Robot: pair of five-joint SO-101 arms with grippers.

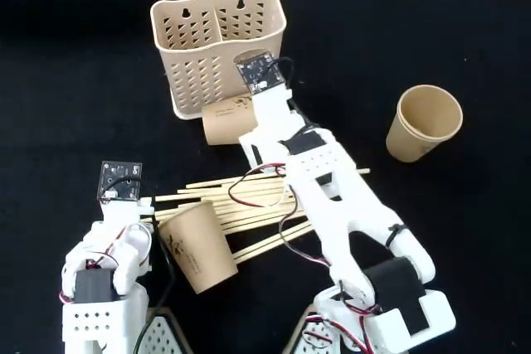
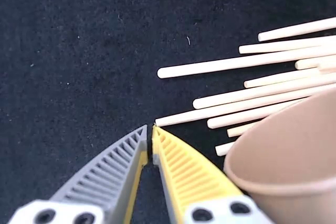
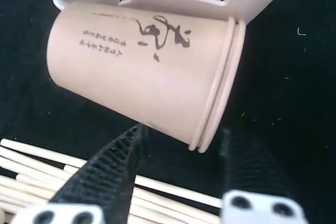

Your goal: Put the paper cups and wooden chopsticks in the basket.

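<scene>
A beige perforated basket (image 1: 217,43) stands at the back of the black table. Two nested paper cups lie on their side against the basket's front. My right gripper (image 3: 184,136) is open, its black fingers either side of those cups' rim end. A single cup (image 1: 195,242) lies across a pile of wooden chopsticks (image 1: 241,198) in the middle. Two more nested cups sit alone at the right. My left gripper (image 2: 151,128) is shut and holds nothing, its tips just off the chopsticks' (image 2: 247,95) ends and beside the single cup (image 2: 286,156).
The right arm (image 1: 332,205) stretches over the chopstick pile from the front right. The left arm's base (image 1: 99,288) sits at the front left. Bare black cloth (image 1: 75,122) spreads left of the basket and around the cups at the right.
</scene>
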